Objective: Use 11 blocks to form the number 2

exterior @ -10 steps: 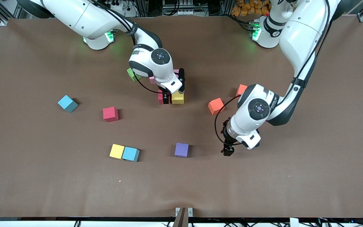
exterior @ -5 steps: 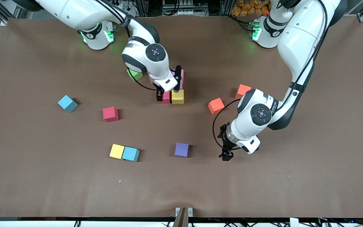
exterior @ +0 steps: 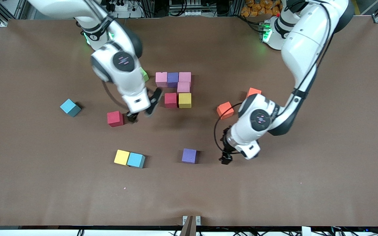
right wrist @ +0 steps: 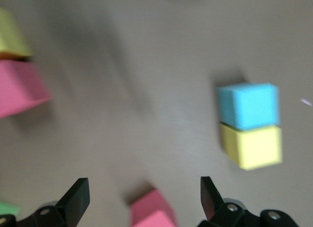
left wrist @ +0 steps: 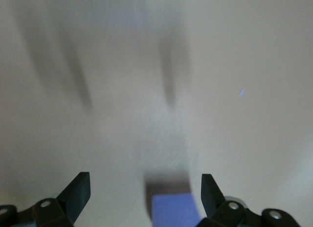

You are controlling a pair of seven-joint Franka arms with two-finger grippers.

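Observation:
The partial number 2 lies mid-table: pink point(exterior: 161, 78), purple point(exterior: 172, 79) and pink point(exterior: 184, 77) cubes in a row, a pink cube point(exterior: 183, 87) under the last, then red point(exterior: 170, 100) and yellow point(exterior: 185, 100). My right gripper point(exterior: 141, 109) is open and empty over the table beside a loose red block point(exterior: 115, 118), which shows low between its fingers in the right wrist view point(right wrist: 154, 210). My left gripper point(exterior: 225, 159) is open and empty, low beside a loose purple block point(exterior: 189, 156), seen in the left wrist view point(left wrist: 171, 210).
Two orange blocks point(exterior: 225, 110) point(exterior: 254, 92) lie by the left arm. A yellow block point(exterior: 122, 157) touches a light blue one point(exterior: 136, 160). Another light blue block point(exterior: 70, 108) lies toward the right arm's end. A green cube point(exterior: 144, 74) is half hidden by the right arm.
My right gripper has let go of the red cube beside the yellow one, risen and swung away toward the loose red block. My left gripper has moved toward the purple block.

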